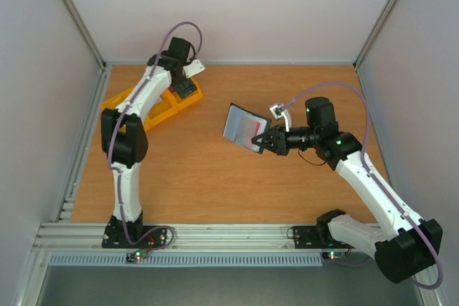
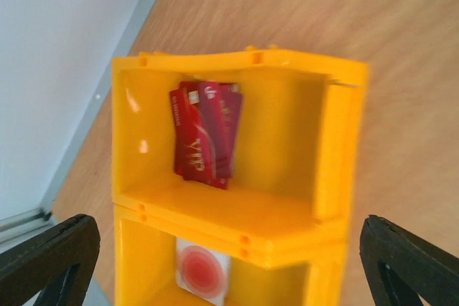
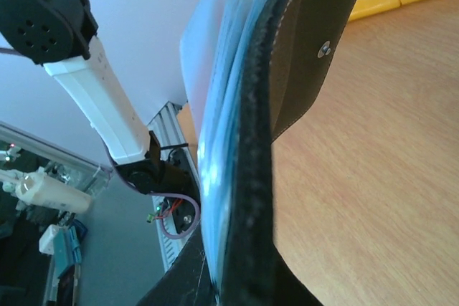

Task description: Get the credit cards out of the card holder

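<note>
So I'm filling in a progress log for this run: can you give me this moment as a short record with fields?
wallet: open wallet, pinched at one edge by the right gripper, held tilted
wallet contents: reddish patch on the inner face, maybe a card; cannot tell
red cards: the red cards lie stacked in one compartment of the yellow bin
next compartment: white card with a red circle
left gripper: the left gripper is open, empty, over the bin
</note>
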Robot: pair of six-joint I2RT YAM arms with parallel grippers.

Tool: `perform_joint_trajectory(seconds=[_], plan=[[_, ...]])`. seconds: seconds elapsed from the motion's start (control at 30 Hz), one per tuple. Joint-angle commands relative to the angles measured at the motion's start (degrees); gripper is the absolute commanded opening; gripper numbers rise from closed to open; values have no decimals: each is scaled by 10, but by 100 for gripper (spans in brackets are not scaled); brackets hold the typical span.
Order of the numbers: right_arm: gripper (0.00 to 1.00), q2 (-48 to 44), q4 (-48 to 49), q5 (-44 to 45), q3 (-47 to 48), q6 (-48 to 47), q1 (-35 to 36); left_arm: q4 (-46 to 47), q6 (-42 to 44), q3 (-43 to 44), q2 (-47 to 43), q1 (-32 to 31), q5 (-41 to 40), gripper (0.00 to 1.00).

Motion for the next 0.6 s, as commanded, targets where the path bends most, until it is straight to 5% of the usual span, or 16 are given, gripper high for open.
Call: perform_joint_trajectory(seconds=[0.0,0.33,0.43,0.57], plan=[[2,-18,-2,-19,33,-9,-3,-110,-36,30,-113,2,186,100],[2,-38,-5,-65,57,-23,-1,-415,-3,18,-316,1,642,88],[2,-45,-15,-103,63,-37,1,-406,17,-77,-395,-12,709,88],[2,-56,-15,-164,65,-51,21,-302,-14,-247,-487,-77,686,99]])
